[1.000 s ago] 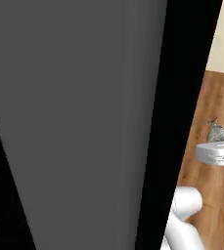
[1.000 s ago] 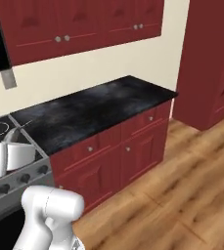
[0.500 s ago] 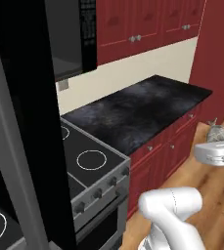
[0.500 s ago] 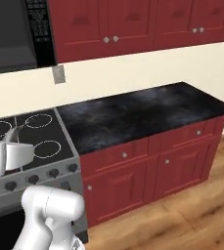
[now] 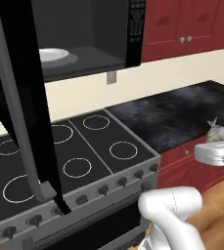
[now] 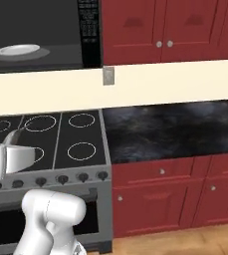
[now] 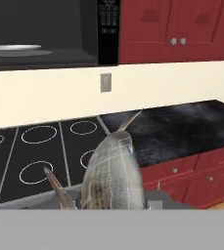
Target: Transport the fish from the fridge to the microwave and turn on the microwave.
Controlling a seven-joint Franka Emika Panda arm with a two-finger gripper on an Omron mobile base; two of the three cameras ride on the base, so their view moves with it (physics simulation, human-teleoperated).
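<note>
The fish (image 7: pixel 112 168), pale grey and mottled, fills the middle of the hand view with its tail pointing up. My gripper (image 5: pixel 218 144) is shut on the fish (image 5: pixel 216 132) out to the right, over the counter edge. In the right base view the gripper (image 6: pixel 10 149) hangs in front of the stove with the fish's tail (image 6: pixel 13 136) poking up. The microwave (image 5: pixel 135 30) hangs above the stove, its door (image 5: pixel 20 102) swung wide open. A white plate (image 6: pixel 18 50) lies inside the microwave (image 6: pixel 89 30). The fridge is out of view.
A grey stove (image 6: pixel 60 149) with black burners and knobs sits under the microwave. A black counter (image 6: pixel 175 127) over red cabinets (image 6: pixel 175 199) runs to the right. Red upper cabinets (image 6: pixel 165 30) hang beside the microwave. The open door juts out over the stove's left side.
The whole picture has swept sideways as the base moved: the stove and the open microwave have come to face the cameras. The fish stays in the gripper.
</note>
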